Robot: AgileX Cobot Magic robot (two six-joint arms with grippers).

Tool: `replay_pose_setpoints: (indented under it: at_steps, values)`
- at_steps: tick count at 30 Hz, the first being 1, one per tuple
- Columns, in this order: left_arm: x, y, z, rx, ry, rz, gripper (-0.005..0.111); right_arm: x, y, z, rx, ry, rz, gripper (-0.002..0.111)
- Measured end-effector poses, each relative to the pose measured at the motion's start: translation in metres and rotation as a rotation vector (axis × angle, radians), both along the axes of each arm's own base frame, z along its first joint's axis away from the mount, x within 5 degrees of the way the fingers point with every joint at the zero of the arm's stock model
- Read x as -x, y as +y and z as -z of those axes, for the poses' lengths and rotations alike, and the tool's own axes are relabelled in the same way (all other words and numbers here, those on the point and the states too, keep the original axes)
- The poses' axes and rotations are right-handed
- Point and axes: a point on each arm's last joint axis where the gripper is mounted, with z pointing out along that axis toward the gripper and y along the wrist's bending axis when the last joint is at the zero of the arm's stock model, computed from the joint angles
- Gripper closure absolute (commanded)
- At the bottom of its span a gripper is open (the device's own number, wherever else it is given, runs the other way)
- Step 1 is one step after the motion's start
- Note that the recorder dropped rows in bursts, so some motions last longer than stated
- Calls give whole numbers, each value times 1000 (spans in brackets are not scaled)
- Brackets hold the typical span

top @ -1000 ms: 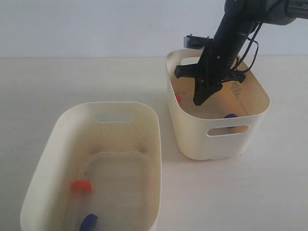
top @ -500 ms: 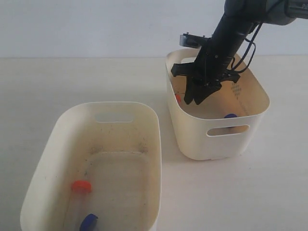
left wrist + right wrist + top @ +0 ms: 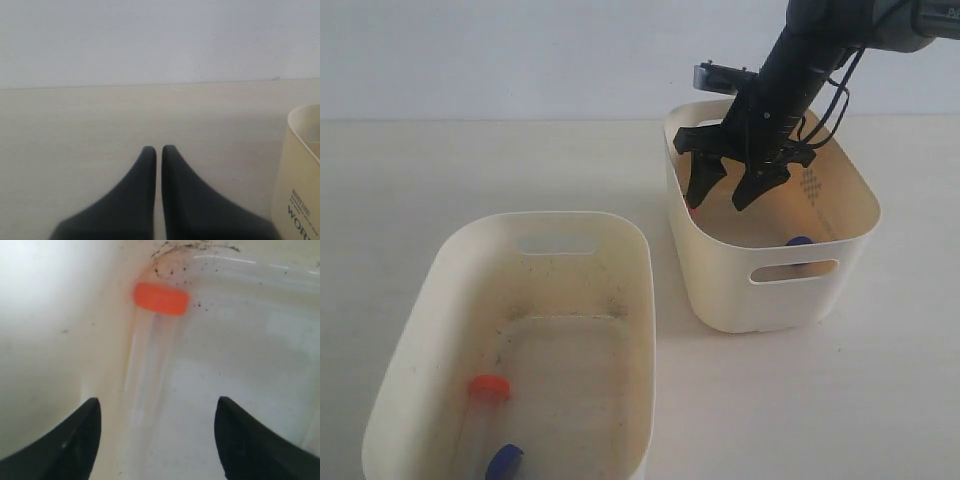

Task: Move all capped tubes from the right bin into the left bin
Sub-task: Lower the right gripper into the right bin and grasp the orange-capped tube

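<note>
Orange-capped tube [image 3: 152, 350] is lying against a wall of the right bin [image 3: 720, 290], with the right claw [image 3: 720, 203] hanging spread wide above it; the left claw [image 3: 159, 150] is sitting closed over the desk [image 3: 75, 125].

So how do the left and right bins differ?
The left bin and the right bin are alike in shape and depth. The open right gripper hangs inside the right bin; no gripper is over the left bin. Both are cream, each with two tubes: left orange-capped tube, left blue-capped tube, right orange-capped tube, right blue-capped tube.
</note>
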Motion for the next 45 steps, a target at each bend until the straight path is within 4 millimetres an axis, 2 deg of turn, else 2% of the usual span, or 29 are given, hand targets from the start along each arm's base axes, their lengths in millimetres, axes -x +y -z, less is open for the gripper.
replay_pose_setpoints:
  at_steps: [9,14,17,30,41,45]
  values:
    - [0,0,0,0,0,0,102,-1,0,0,-2,-6,3,46]
    - [0,0,0,0,0,0,102,-1,-2,1,24,4,38,26]
    - [0,0,0,0,0,0,102,-1,-5,2,58,3,42,19]
    - [0,0,0,0,0,0,102,-3,-4,4,43,2,60,19]
    - [0,0,0,0,0,0,102,-6,3,50,21,98,70,19]
    - [0,0,0,0,0,0,102,-5,11,55,80,95,38,22]
